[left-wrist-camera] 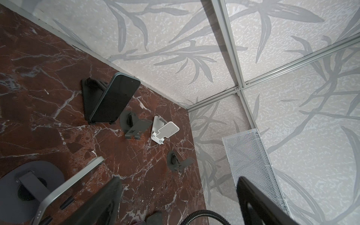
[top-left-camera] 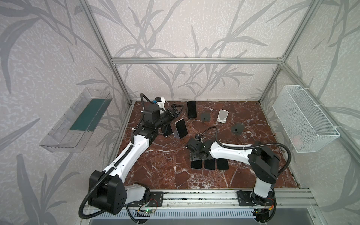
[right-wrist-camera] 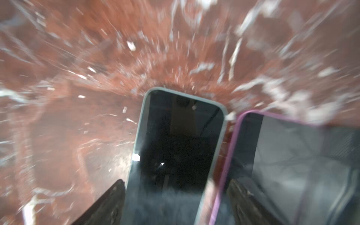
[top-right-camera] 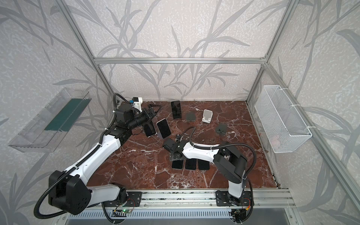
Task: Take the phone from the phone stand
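Silver-edged dark-screened phone leans untouched on its grey round-based stand; my left end effector hovers beside it, jaws apart, likely lining up; my right end effector grips nothing.

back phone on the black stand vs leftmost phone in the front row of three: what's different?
Pose: the back phone leans tilted on its black stand; the leftmost row phone lies flat on the table.
Place: the back phone stands at the table's far edge; the leftmost row phone sits nearer the front, beside two other phones.
Shared: both face up with dark screens.
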### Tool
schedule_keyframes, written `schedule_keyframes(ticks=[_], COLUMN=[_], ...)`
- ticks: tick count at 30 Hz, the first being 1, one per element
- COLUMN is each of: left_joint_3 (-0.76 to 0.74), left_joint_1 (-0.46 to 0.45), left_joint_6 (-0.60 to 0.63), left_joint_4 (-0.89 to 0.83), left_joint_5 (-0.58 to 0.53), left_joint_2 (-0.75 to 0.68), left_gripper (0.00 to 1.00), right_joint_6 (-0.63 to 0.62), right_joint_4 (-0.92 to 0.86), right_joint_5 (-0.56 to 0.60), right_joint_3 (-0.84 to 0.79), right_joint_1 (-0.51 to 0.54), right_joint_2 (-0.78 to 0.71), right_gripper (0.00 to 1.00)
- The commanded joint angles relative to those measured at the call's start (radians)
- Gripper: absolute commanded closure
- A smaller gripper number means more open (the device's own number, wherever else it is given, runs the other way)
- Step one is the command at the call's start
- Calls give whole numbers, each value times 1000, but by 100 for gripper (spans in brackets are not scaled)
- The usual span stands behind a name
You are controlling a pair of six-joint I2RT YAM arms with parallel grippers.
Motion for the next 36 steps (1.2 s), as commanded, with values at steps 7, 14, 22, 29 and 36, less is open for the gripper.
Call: schedule_keyframes(ticks=[7,14,22,29,36], left_joint_3=[34,25,28,24,22], left_joint_1=[3,2,0,-1,-6], left_joint_6=[2,-33,-54,-71,-71], left_joint_4=[31,69,68,83,84], left_joint_5=[17,48,61,72,69], left_joint_2=[-11,17,53,66,61], left_gripper=[8,7,8,8,8], right_joint_6=[-396,-512,-541,-573,-541], right_joint_4=[-1,114,178,233,242], right_joint_5=[317,103,-35,-225,-105], right_joint_3=[-88,-125,-114,-67,-68], right_joint_1=[-220,-645,-849,-918,-921], right_joint_2=[-454,-402,-262,-153,-112], right_gripper=[7,1,1,2,5])
